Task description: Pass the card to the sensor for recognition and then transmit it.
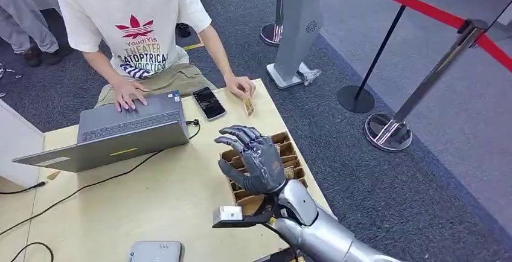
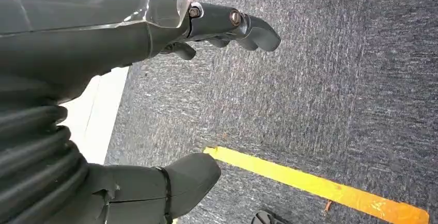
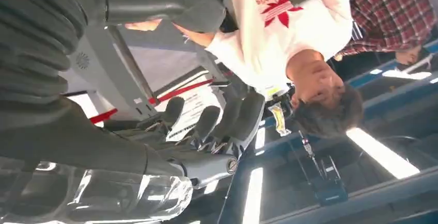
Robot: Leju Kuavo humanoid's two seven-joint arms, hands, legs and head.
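The table [image 1: 151, 201] carries a laptop [image 1: 115, 135], a phone [image 1: 209, 102] and a cardboard tray [image 1: 284, 153] near its right edge, over which the right robot hand [image 1: 253, 159] hovers with fingers spread and holding nothing. The card [image 1: 248, 105] stands near the far edge, pinched by a person's hand [image 1: 240, 85], so the task looks barely begun. The left robot hand [image 2: 227, 25] hangs released over carpet.
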